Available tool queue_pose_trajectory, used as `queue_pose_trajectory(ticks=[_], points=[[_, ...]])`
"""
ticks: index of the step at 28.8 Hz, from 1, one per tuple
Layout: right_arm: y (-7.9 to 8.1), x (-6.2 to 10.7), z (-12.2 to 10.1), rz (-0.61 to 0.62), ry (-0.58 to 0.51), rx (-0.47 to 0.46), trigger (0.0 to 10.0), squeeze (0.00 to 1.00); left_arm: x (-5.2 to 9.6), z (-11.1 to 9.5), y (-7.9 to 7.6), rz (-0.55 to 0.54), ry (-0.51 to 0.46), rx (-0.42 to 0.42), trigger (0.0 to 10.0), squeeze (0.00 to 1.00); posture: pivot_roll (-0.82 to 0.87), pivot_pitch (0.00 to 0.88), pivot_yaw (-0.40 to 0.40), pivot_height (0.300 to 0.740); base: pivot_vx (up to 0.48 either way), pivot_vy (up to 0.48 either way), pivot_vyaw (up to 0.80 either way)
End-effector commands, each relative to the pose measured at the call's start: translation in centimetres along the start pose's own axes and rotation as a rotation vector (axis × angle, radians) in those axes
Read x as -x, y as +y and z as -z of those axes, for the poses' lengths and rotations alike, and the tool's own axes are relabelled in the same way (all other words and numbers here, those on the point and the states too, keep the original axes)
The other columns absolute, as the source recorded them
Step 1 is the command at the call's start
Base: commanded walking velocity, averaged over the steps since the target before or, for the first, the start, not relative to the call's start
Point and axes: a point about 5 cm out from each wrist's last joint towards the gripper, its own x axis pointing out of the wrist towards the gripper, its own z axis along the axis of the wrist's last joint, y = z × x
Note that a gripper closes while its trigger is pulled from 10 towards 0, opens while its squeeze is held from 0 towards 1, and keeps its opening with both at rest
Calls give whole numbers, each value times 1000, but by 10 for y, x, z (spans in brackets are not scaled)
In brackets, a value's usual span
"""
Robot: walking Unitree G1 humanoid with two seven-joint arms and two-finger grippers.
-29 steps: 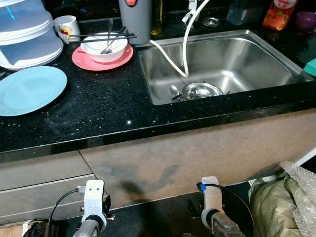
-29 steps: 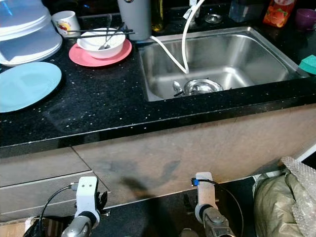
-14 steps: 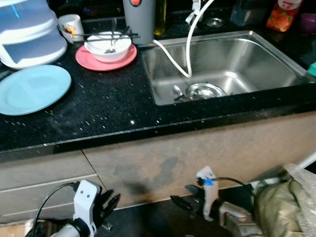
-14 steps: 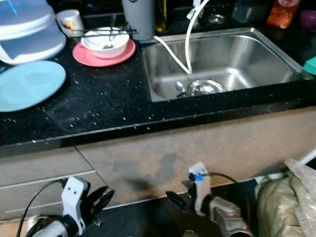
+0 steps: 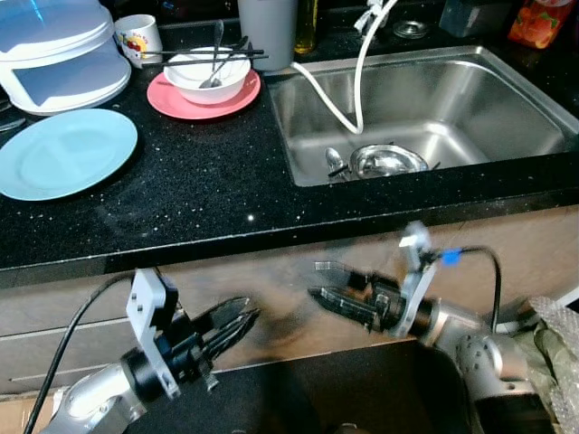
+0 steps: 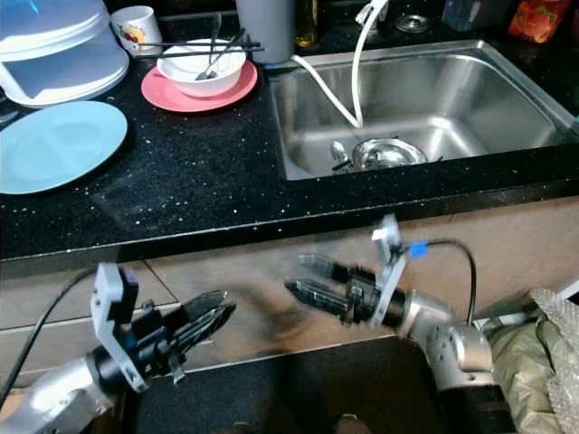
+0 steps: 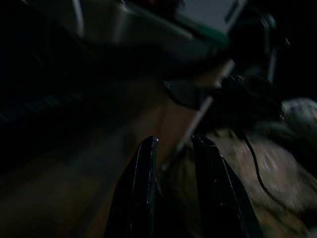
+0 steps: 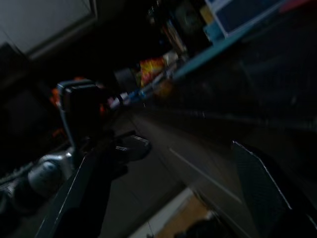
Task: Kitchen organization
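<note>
A blue plate point(image 5: 63, 154) lies on the black counter point(image 5: 199, 190) at the left. Behind it a white bowl point(image 5: 210, 77) with a spoon and chopsticks sits on a pink plate point(image 5: 172, 98), next to a patterned cup point(image 5: 140, 36). A metal bowl point(image 5: 387, 161) and a spoon lie in the steel sink point(image 5: 507, 108). My left gripper point(image 5: 246, 316) and right gripper point(image 5: 314, 279) are both below the counter edge, in front of the cabinet face. They point toward each other, both open and holding nothing. The dark wrist views show the left gripper point(image 7: 174, 140) narrowly open and the right gripper point(image 8: 166, 151) wide open.
A white and blue lidded container point(image 5: 63, 50) stands at the back left. A grey cylinder point(image 5: 269, 23) is behind the bowl, and a white hose point(image 5: 348, 90) hangs into the sink. An orange bottle point(image 5: 541, 20) is at the back right. A bag point(image 5: 556, 334) sits on the floor at right.
Both arms have swung up from hanging near the floor to just below the counter edge, fingers now pointing inward. The camera has shifted slightly; the dishes have not moved.
</note>
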Motion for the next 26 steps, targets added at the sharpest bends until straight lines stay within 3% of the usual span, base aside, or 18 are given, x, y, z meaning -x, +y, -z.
queue_pose_trajectory(ticks=[1, 3, 6, 12, 15, 16, 17, 19, 20, 23, 26], points=[[4, -2, -5, -19, -32, -23, 10000, 0, -2, -5, 0, -24, -25, 27, 10000, 0, 25, 132, 2, 740, 0, 0, 0], [8, -7, -22, -46, -102, -11, 10000, 0, -14, -20, 1, -41, -99, 10, 10000, 0, 25, 131, 1, 740, 0, 0, 0], [10, -10, -29, -50, -129, 1, 10000, 0, -23, -25, 4, -85, -116, -38, 10000, 0, 27, 131, -1, 740, 0, 0, 0], [2, -22, -59, 60, -229, 129, 10000, 0, -49, -50, 51, -488, -191, -289, 10000, 0, 29, 131, -8, 740, 0, 0, 0], [-1, -26, -63, 111, -222, 173, 10000, 0, -55, -59, 57, -533, -199, -305, 10000, 0, 29, 130, -6, 740, 0, 0, 0], [-9, -30, -69, 204, -208, 238, 10000, 0, -61, -70, 61, -555, -200, -333, 10000, 0, 29, 129, -2, 740, 0, 0, 0], [-9, -30, -69, 204, -208, 238, 10000, 0, -61, -70, 61, -555, -200, -333, 10000, 0, 29, 129, -2, 740, 0, 0, 0], [-27, -32, -80, 413, -188, 342, 10000, 0, -63, -86, 71, -622, -185, -380, 10000, 0, 30, 128, 4, 740, 0, 0, 0], [-27, -32, -80, 413, -188, 342, 10000, 0, -63, -86, 71, -622, -185, -380, 10000, 0, 30, 128, 4, 740, 0, 0, 0], [-43, -30, -89, 635, -138, 452, 10000, 0, -60, -94, 83, -711, -139, -433, 10000, 0, 31, 128, 11, 740, 0, 0, 0], [-51, -29, -95, 780, -110, 537, 10000, 0, -54, -96, 95, -794, -87, -471, 10000, 0, 32, 129, 15, 740, 0, 0, 0]])
